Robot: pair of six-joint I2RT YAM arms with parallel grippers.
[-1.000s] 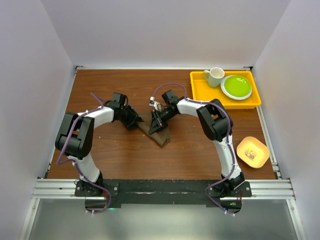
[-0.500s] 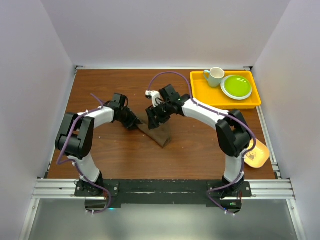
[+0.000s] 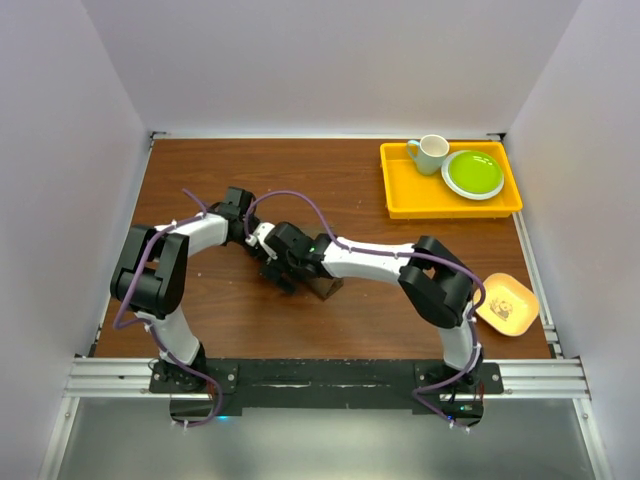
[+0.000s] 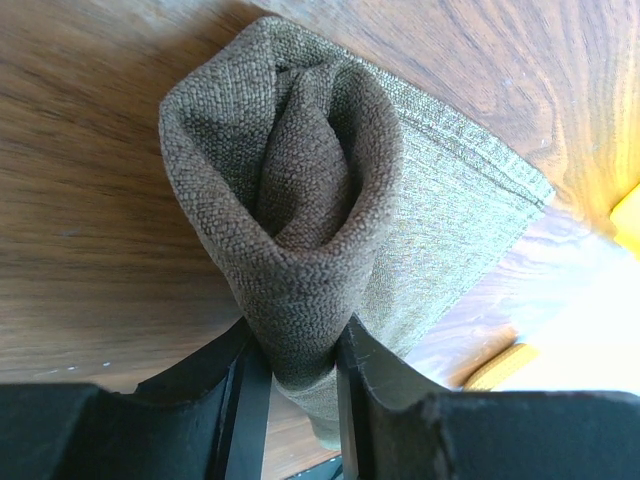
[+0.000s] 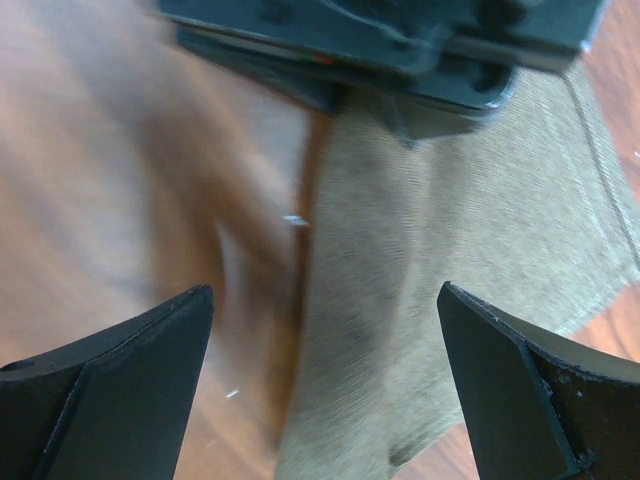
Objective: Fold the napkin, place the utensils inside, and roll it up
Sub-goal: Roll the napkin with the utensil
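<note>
The napkin is a dark brown cloth rolled into a loose tube on the wooden table. My left gripper is shut on the far left end of that roll, one finger on each side of the bunched fabric. In the top view only a small corner of the napkin shows, under both arms. My left gripper meets it from the left. My right gripper reaches across from the right. It hangs open and wide over the napkin, which shows blurred, with nothing held between its fingers. The utensils are hidden.
An orange tray at the back right holds a pale cup and a green plate. A small yellow dish lies near the right edge. White walls close in the table on three sides.
My right gripper has opened wide and swung from the napkin's far side toward the left and nearer, over the roll. My left jaws have narrowed onto the napkin's end.
</note>
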